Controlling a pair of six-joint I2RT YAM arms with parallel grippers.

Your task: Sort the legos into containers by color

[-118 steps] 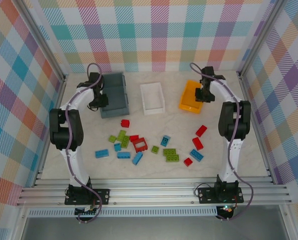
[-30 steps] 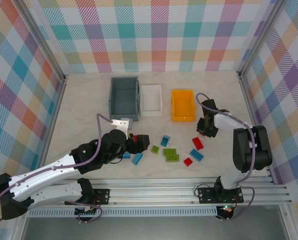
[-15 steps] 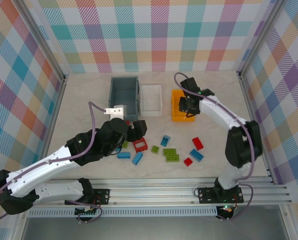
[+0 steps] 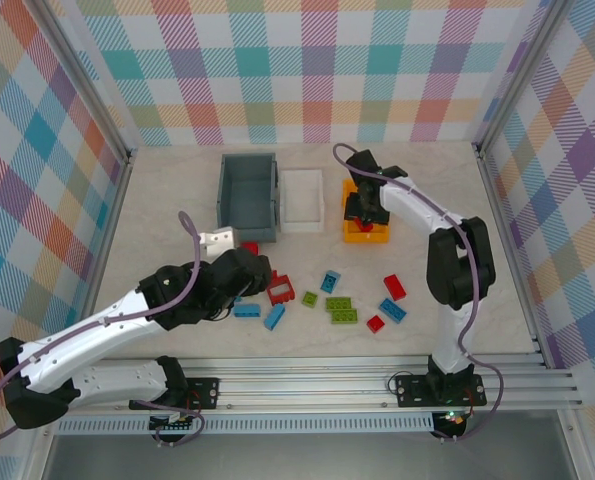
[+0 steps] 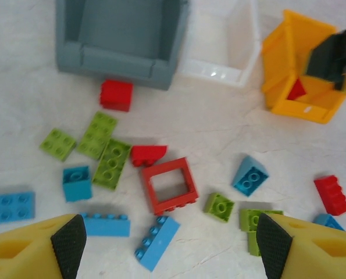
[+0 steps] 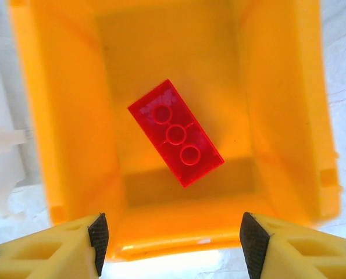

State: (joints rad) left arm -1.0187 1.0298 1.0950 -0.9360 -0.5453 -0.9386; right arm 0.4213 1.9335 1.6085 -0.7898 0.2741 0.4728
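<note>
While its jaws stand spread and empty, the right gripper (image 6: 174, 235) hangs over the orange-yellow bin (image 6: 277, 116), where a red brick (image 6: 175, 133) sits inside, clear of both fingers. The left gripper (image 5: 171, 244), likewise open and holding nothing, hovers above loose legos (image 5: 111, 163) on the table (image 5: 219, 122), near the grey-blue bin (image 5: 114, 61) and white bin (image 5: 219, 72).

- Light: bright, even, from overhead; the orange bin (image 6: 68, 116) glows inside.
- Shadows: short and soft, beside the bricks (image 5: 110, 164) near that bin.
- Glare: table (image 6: 344, 35) beside the bin washed white.
- Focus: left wrist view slightly soft.
</note>
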